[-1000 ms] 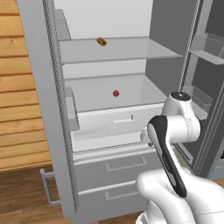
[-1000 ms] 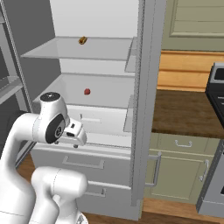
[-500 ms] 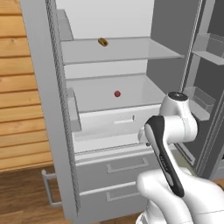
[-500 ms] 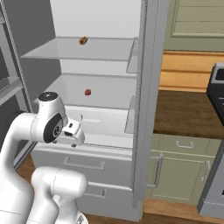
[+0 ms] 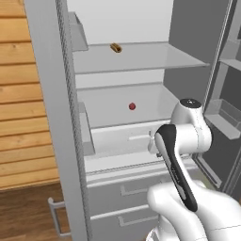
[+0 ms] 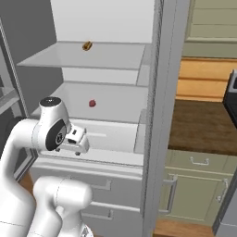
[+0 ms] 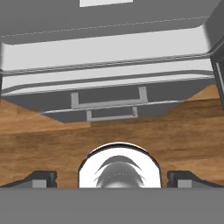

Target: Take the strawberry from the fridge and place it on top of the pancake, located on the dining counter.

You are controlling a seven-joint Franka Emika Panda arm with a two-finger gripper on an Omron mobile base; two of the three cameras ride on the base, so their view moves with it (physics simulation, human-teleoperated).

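The fridge [image 5: 52, 94] [image 6: 159, 88] stands open in front of me. The strawberry [image 5: 132, 106] [image 6: 92, 103] is a tiny dark-red berry lying alone on the middle glass shelf. My white hand [image 6: 75, 141] hangs in front of the white crisper drawer, below the berry and nearer to me than it, well apart from it. In the hand view the gripper [image 7: 113, 180] is open, its fingertips [image 7: 41, 178] set wide with nothing between them, looking down at the fridge's lower drawers. The pancake and the dining counter are out of view.
A small brown-orange cylinder [image 5: 115, 47] [image 6: 86, 45] lies on the upper shelf. Two lower drawers with bar handles [image 7: 108, 99] sit under the crisper. The right door's bins [image 5: 226, 115] stand close to my arm. A dark wooden wall counter on green cabinets [image 6: 203, 127] lies right of the fridge.
The whole picture has shifted slightly down and grown, so the base has crept toward the fridge. The arm keeps its pose and the gripper stays open.
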